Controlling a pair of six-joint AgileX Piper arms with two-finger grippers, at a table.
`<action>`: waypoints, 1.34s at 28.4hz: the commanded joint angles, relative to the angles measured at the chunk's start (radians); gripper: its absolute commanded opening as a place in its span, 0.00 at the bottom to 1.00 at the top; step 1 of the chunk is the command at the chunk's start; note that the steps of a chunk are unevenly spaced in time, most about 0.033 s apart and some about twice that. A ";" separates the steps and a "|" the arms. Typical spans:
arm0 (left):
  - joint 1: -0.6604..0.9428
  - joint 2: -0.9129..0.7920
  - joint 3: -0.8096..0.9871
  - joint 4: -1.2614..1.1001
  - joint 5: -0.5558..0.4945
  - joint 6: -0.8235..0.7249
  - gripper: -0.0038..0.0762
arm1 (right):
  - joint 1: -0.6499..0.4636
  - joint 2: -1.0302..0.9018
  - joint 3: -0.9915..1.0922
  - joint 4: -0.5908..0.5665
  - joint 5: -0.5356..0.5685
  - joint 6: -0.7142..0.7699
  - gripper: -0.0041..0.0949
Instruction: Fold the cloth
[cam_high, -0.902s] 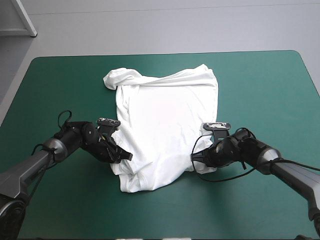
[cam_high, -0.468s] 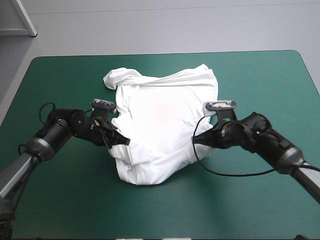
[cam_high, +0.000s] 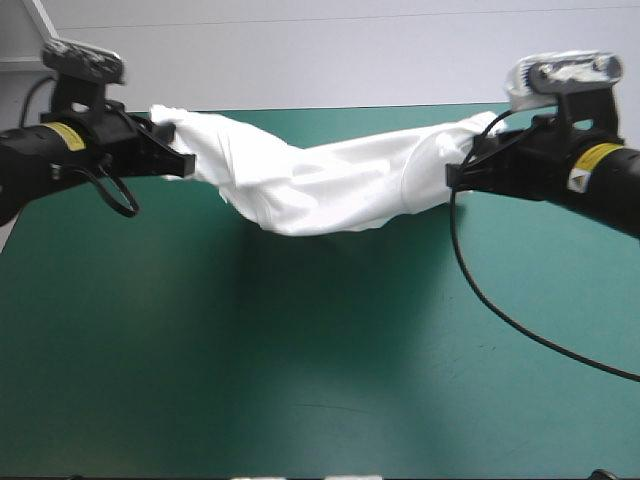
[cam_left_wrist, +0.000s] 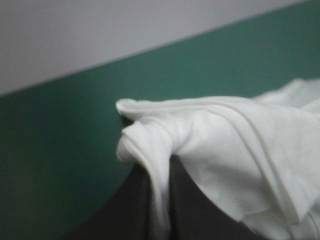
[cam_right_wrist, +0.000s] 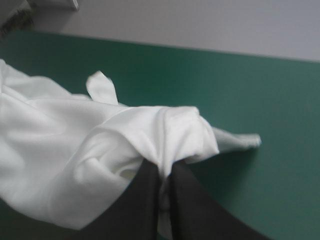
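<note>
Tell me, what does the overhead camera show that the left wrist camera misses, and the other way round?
Only the high view shows the whole T-shirt held up over the teal-green cover, sagging in a band between the left gripper and the right gripper. Only the left wrist view shows up close a bunched fold of cloth pinched between that gripper's black fingers, all but shut. Both show the white T-shirt, the cover and the left gripper holding it.
</note>
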 joint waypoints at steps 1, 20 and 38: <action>-0.005 -0.037 -0.215 0.027 -0.041 0.003 0.04 | -0.001 -0.030 -0.193 -0.028 -0.038 -0.053 0.02; -0.005 -0.021 -0.536 0.179 -0.043 0.038 0.04 | -0.001 0.027 -0.581 -0.060 -0.001 -0.127 0.02; -0.005 0.232 0.047 0.134 -0.453 -0.012 0.04 | -0.101 0.473 -0.357 -0.367 -0.158 -0.005 0.02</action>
